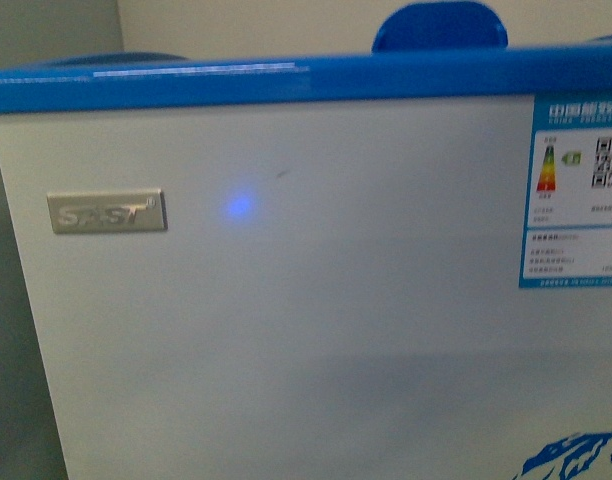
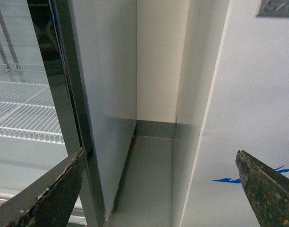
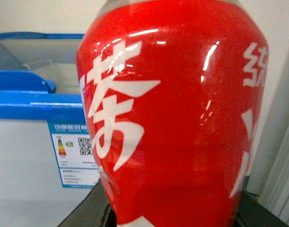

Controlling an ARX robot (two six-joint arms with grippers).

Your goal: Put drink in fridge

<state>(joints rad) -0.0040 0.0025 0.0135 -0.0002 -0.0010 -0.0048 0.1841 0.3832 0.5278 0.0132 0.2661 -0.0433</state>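
Plainly in hand: the drink bottle [image 3: 173,118], red label with large white Chinese characters, filling most of the right wrist view. Stands with its long axis upright. Clamped low on the body by the right tool [image 3: 175,218], a dark finger [image 3: 85,213] on either side, closed only as far as the bottle allows.

Not yet in the fridge [image 1: 336,320]; carried outside, level with the white front wall and just before it. Behind the bottle in the right wrist view: a blue lid handle [image 3: 21,80], a curved glass lid [image 3: 31,47] and the energy label [image 3: 73,158].

From the front view, very close to the cabinet: front wall across nearly the whole frame, blue top rim [image 1: 286,75] near the upper edge, brand badge [image 1: 106,211] and a small blue light [image 1: 240,206] below. Opening therefore up and beyond the rim from the bottle. Probably calls for a lift and a reach forward over the rim, done by the right arm, the only one loaded and the nearer. Cannot tell whether the lid on that side is slid back.

Left tool [image 2: 156,198] spread wide, nothing between the worn fingers [image 2: 45,194]. Points down into the narrow gap [image 2: 149,156] between the fridge's end and an upright glass-door cabinet [image 2: 21,109] with white wire shelves.
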